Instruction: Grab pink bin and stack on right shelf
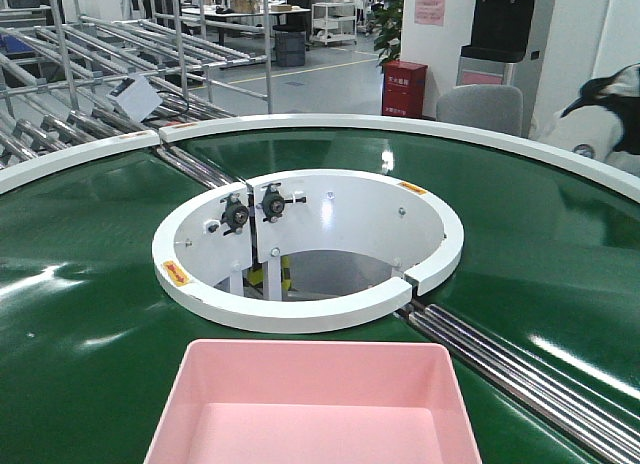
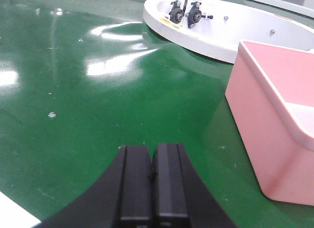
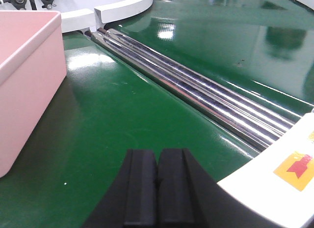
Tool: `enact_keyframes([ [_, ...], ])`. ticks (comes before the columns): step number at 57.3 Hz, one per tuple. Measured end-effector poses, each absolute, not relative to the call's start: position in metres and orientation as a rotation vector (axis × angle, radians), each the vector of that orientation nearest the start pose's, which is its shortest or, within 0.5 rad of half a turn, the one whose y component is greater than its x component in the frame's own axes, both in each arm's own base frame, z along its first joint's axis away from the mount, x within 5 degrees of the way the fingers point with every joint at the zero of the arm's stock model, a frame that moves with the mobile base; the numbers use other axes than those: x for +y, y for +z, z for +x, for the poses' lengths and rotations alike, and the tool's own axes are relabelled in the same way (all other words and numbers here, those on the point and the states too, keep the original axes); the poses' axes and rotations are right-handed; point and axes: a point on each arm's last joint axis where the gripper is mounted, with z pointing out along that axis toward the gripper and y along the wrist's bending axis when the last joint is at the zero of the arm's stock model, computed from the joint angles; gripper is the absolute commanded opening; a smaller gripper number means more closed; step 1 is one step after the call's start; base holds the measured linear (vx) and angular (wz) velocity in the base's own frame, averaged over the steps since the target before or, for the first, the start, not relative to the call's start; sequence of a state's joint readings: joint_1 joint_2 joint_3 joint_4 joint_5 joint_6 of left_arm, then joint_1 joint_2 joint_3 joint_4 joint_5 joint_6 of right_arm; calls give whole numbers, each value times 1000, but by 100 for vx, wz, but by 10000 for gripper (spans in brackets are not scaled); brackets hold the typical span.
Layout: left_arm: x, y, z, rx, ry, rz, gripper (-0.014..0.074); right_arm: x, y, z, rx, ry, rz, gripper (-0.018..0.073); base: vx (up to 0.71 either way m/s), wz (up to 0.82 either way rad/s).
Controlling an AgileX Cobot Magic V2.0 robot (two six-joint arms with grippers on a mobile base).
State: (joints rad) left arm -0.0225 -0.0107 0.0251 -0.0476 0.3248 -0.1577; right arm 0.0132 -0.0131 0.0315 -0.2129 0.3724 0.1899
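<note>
Plainly, the pink bin [image 1: 315, 404] sits upright on the green conveyor belt [image 1: 80, 334] at the near edge of the front view, its open mouth facing up and its far wall just short of the white ring [image 1: 300, 309] that circles the round opening in the belt; nothing can be seen lying inside it.

From the left wrist view, the left gripper [image 2: 153, 156] is held low over the belt and points forward and slightly downward; its two black fingers [image 2: 135, 184] are pressed flat together with nothing between them; the bin's left side wall stands ahead and to the right of it, clearly apart from the fingertips; farther on, two dark bearing blocks [image 2: 186, 14] are bolted to the ring's inner wall.

From the right wrist view, the right gripper [image 3: 158, 161] is likewise low and level over the belt, aimed forward; its fingers [image 3: 171, 188] are closed against each other and hold nothing; the bin's right side wall lies ahead and to the left, not touching the gripper; a set of shiny steel rollers [image 3: 196, 90] crosses the belt diagonally ahead of it; a white rim panel with a yellow and red sticker [image 3: 274, 188] lies just to its right.

Neither arm shows in the front view.
</note>
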Motion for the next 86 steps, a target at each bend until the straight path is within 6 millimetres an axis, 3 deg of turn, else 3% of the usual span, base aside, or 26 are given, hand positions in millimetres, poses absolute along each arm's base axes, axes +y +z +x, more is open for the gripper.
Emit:
enact_keyframes([
  [42,-3,177,54,1813,-173,-153,-8,-7,171,53,1859,-113,-2,-11,0,0],
  [60,-2,186,56,1704,-180,-151,-8,-1,198,57,1557,-30,-27,-11,0,0],
  [71,-1,207,56,1476,-188,-140,-8,2,208,56,1456,-2,-38,-11,0,0],
  [74,-1,216,55,1377,-190,-134,-8,2,218,55,1428,4,-31,-11,0,0],
  [78,-1,232,52,1321,-187,-124,-8,1,248,49,1357,5,-25,-11,0,0],
  [86,-1,289,46,1283,-77,-26,-6,0,308,48,1307,0,-13,-11,0,0],
])
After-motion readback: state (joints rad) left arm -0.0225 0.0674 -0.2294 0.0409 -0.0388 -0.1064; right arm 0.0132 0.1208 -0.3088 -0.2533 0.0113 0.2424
